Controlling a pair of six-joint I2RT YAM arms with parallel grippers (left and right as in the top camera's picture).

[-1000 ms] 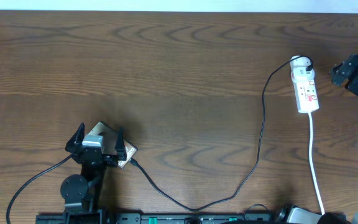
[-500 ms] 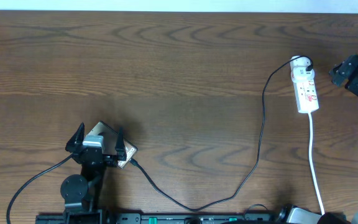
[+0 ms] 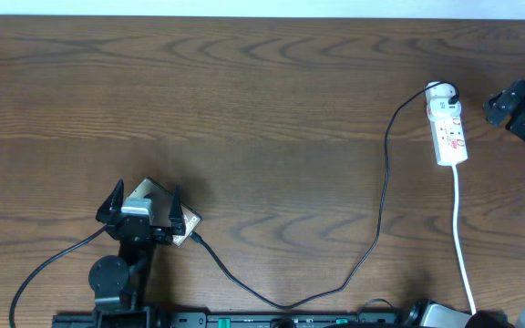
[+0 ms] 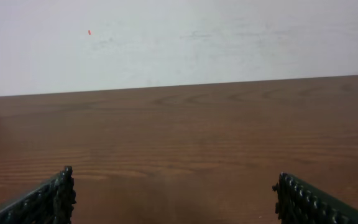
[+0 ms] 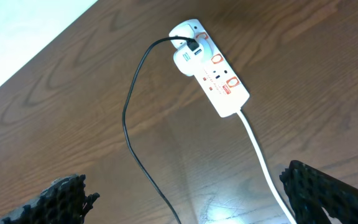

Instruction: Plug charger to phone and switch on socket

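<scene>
The phone point(image 3: 151, 192) lies flat at the front left of the table, partly hidden under my left gripper point(image 3: 144, 203), which hovers open over it. The charger's black cable point(image 3: 383, 182) runs from the phone's near right corner point(image 3: 195, 239) in a long loop to the socket point(image 3: 448, 128). Whether its tip sits in the phone I cannot tell. In the left wrist view my left gripper point(image 4: 173, 202) shows only bare table between wide fingers. My right gripper point(image 5: 185, 199) is open above the table, just right of the socket point(image 5: 213, 71).
The socket's white cord point(image 3: 461, 237) trails to the front edge; in the right wrist view this cord point(image 5: 260, 149) passes by my right finger. A black plug point(image 5: 194, 45) sits in the socket's far end. The arms' black base rail point(image 3: 244, 321) lines the front edge.
</scene>
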